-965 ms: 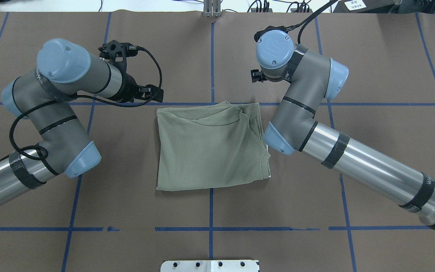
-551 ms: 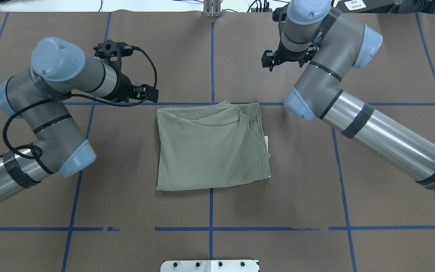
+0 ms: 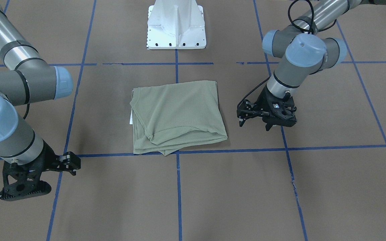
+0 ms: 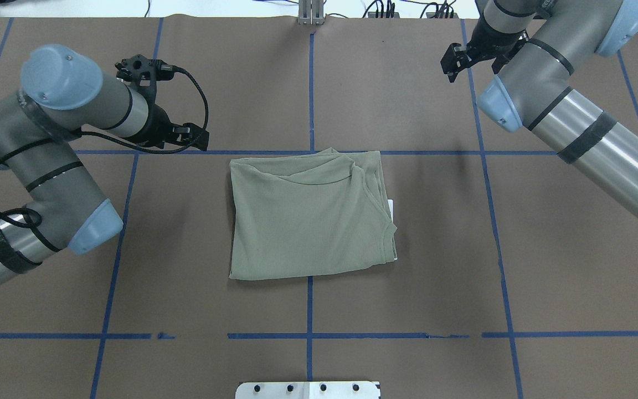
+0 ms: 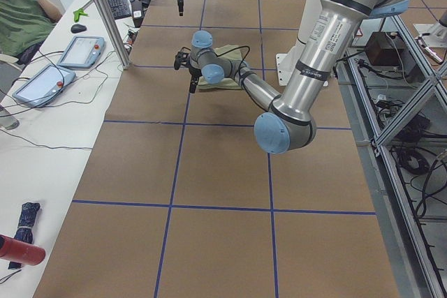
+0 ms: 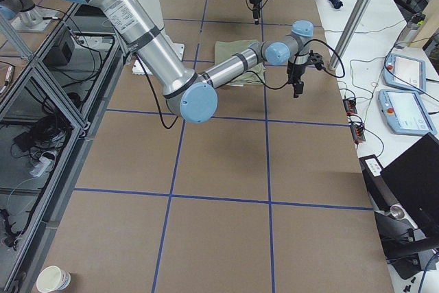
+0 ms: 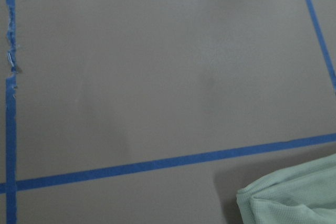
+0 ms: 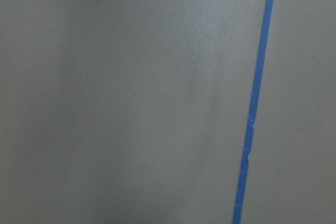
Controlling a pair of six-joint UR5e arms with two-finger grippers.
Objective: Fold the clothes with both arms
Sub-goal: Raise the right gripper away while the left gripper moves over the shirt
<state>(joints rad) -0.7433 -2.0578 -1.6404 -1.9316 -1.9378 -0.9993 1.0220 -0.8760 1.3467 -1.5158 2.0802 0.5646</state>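
Two arms, nothing held in either. Nearest the robot is the white pedestal base (image 4: 308,389), then bare brown table (image 4: 407,288).

Mid-table, the green shirt (image 4: 308,221) lies flat in a compact rectangle. Its layered edges and neck rib are on its right side, with the white hang tag (image 4: 390,208) peeking out there.

Just past its far-left corner is the left gripper (image 4: 196,139), fingers spread, off the cloth, by the blue tape line (image 4: 435,152). Farthest out is the right gripper (image 4: 452,65), at far right, fingers parted, well apart from the shirt.

Change over the last second: the right arm swung from just beside the shirt's right edge out to far right, and the left gripper slid left off the corner. The shirt didn't shift.

My read: the fold is released and holding, and both arms are clearing out. Probably done or near it, though the far edge is a bit skewed.
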